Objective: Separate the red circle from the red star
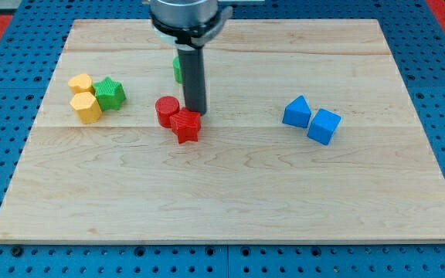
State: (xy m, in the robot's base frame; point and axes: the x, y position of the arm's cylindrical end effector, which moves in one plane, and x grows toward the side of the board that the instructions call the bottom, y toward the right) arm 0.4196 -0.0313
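Observation:
The red circle [167, 110] and the red star [185, 125] touch each other left of the board's middle, the star at the circle's lower right. My tip [195, 113] stands just above and to the right of the star, right of the circle, very close to both. The rod hides most of a green block [176, 69] behind it.
Two yellow blocks [80, 83] [86, 107] and a green star [110, 93] cluster at the view's left. A blue triangle block [297, 112] and a blue cube [324, 126] sit together at the right. The wooden board [222, 193] ends on a blue pegboard.

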